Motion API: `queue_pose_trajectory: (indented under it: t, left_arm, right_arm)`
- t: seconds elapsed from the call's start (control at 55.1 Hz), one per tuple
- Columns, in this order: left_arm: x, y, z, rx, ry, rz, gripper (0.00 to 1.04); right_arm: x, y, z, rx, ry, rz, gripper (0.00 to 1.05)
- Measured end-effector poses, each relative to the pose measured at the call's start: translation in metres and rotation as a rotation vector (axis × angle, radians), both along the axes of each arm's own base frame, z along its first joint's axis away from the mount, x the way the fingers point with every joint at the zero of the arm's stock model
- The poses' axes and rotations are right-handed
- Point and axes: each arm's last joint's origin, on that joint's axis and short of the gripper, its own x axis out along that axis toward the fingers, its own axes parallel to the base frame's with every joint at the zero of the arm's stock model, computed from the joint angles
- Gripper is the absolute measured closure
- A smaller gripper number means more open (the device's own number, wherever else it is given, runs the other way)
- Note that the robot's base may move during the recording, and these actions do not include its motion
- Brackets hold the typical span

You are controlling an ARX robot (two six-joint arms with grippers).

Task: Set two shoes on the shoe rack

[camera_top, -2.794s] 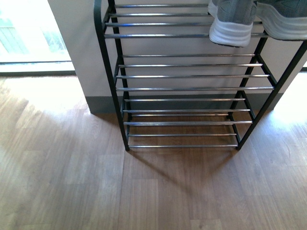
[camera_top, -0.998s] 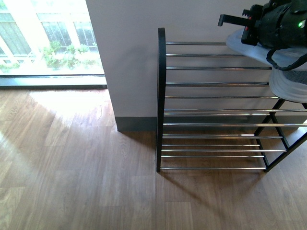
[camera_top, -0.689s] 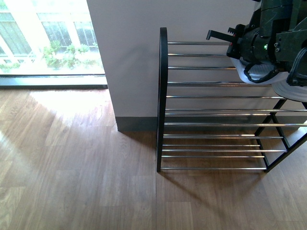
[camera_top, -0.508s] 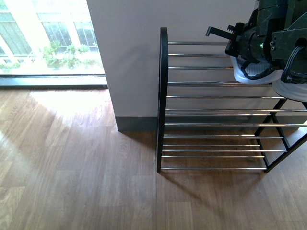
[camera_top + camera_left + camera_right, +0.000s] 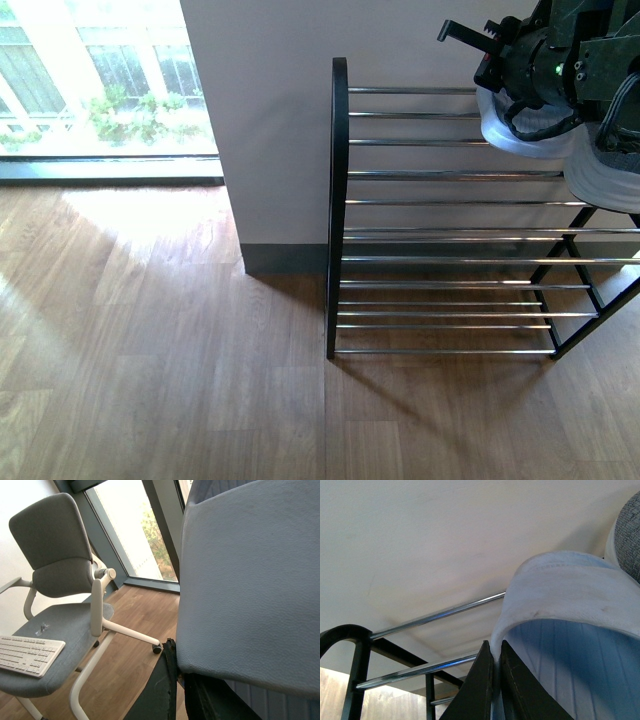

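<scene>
The shoe rack [image 5: 450,230] stands on the floor against the wall. A slide [image 5: 520,128] lies on the rack's top tier, with a sneaker [image 5: 605,170] just right of it.

The shoe rack [image 5: 440,200] has bare chrome bars across its left and middle on every tier, and open wood floor [image 5: 160,380] lies in front. Top right is crowded: the right tool [image 5: 520,60], a pale blue slide [image 5: 530,140] and a grey sneaker [image 5: 610,170] fill it.
</scene>
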Motion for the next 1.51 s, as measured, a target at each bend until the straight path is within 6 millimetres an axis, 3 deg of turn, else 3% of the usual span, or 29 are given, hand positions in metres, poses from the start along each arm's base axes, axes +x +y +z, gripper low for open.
queue_pose_trajectory:
  t: [0.689, 0.998, 1.506]
  left_arm:
    - [0.000, 0.000, 0.000, 0.000, 0.000, 0.000, 1.03]
    - [0.000, 0.000, 0.000, 0.000, 0.000, 0.000, 1.03]
    - [0.000, 0.000, 0.000, 0.000, 0.000, 0.000, 1.03]
  right_arm:
    - [0.001, 0.010, 0.004, 0.065, 0.023, -0.038, 1.03]
    - [0.002, 0.006, -0.019, 0.003, 0.063, -0.114, 1.03]
    - [0.003, 0.008, -0.018, 0.015, 0.028, -0.121, 1.03]
